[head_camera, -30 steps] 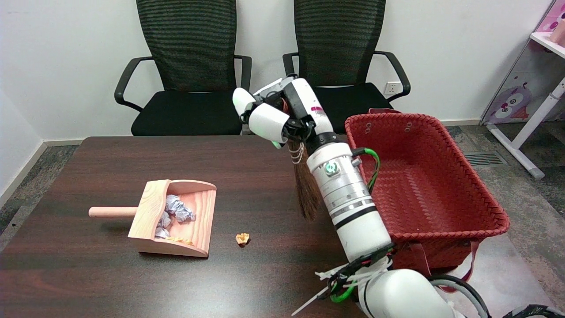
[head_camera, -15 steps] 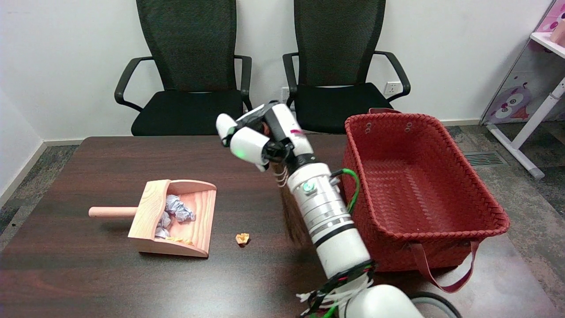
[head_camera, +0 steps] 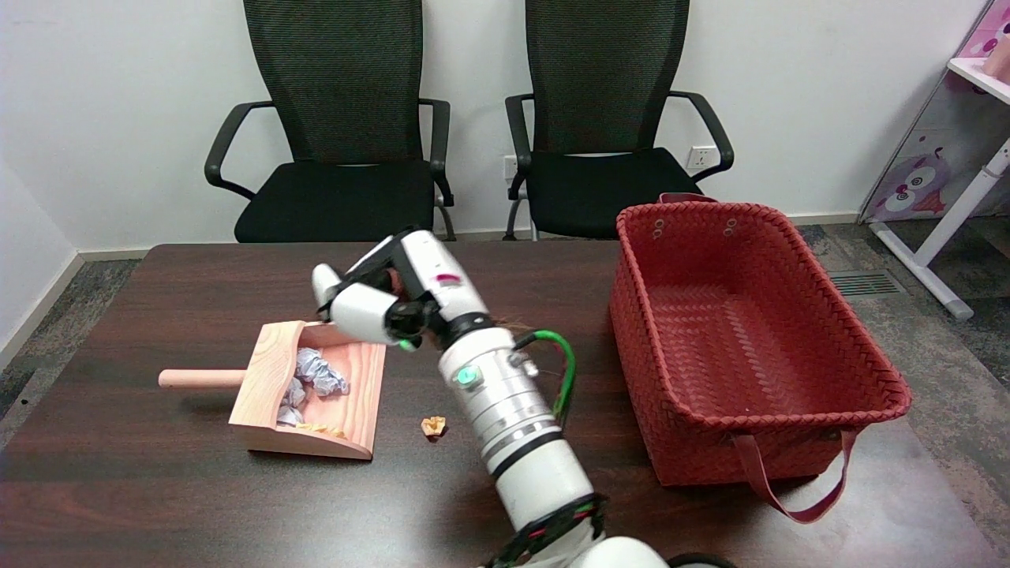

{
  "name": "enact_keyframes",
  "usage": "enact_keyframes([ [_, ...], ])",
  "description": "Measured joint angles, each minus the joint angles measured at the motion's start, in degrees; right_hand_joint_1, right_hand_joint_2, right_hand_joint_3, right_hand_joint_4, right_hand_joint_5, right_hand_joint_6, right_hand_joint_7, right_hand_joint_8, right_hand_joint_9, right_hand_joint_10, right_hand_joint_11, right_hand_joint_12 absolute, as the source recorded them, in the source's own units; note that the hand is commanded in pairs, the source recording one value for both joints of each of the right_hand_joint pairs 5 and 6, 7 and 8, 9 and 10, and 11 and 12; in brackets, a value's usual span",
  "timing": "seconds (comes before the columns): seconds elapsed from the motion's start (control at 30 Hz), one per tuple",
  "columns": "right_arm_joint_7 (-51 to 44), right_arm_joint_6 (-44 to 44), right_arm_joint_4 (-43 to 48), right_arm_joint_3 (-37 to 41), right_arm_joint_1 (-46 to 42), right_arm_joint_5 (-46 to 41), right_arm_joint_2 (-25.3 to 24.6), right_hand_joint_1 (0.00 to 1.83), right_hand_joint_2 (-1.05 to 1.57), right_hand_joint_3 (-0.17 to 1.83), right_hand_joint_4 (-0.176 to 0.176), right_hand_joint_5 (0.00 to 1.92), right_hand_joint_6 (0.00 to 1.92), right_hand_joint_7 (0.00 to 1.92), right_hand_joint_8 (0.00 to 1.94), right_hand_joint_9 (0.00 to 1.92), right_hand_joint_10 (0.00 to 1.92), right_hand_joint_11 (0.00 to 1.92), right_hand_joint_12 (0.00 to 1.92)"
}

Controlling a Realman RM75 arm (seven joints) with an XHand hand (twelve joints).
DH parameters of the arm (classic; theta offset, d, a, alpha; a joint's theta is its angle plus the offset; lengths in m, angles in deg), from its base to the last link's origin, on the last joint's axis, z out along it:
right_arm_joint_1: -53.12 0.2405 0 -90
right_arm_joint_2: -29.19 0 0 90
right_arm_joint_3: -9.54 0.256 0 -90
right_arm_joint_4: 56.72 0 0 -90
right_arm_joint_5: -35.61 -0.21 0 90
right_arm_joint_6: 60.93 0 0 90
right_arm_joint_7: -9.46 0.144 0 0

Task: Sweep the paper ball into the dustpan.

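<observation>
Paper ball (head_camera: 433,426): small, orange, on table (head_camera: 158,505), just right of dustpan (head_camera: 312,392) mouth, not touching it. Not swept in yet.

Left to right:
- Dustpan: wooden, handle pointing left, mouth facing right. Holds crumpled grey-white paper (head_camera: 314,379) plus orange scraps (head_camera: 322,430) near front lip. Looks like earlier sweeps done, judging from contents only.
- Ball: lying free, near pan lip, clear gap between.
- Right hand (head_camera: 379,304): above pan's far right corner, fingers curled in around something brown-red, probably broom handle. Broom (head_camera: 517,322) mostly hidden behind forearm; only few bristle wisps visible beside wrist. Cannot tell if bristles touch table.
- Basket (head_camera: 757,331): red, woven, at table's right, well apart from ball.

Progress: one ball left outside. Remaining, by judgement: get bristles down on ball's right side, push left into pan mouth. Risk: ball light, may skip past lip or roll aside; pan may slide if hit.
</observation>
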Motion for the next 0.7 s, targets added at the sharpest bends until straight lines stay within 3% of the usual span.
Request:
enact_keyframes([
  [0.17,-2.2,-1.4,3.0,-0.5,0.2,2.9,-2.8,1.04,1.57,1.11,0.030,1.92,1.92,1.92,1.92,1.92,1.92,1.92,1.92],
  [0.47,-4.0,-2.9,8.3,-1.0,1.4,8.1,-6.6,0.97,1.57,1.64,-0.001,1.92,1.92,1.92,1.92,1.92,1.92,1.92,1.92],
  [0.7,-2.4,-3.1,11.9,-1.1,2.8,10.2,-8.7,0.96,1.57,1.64,0.002,1.92,1.92,1.92,1.92,1.92,1.92,1.92,1.92],
])
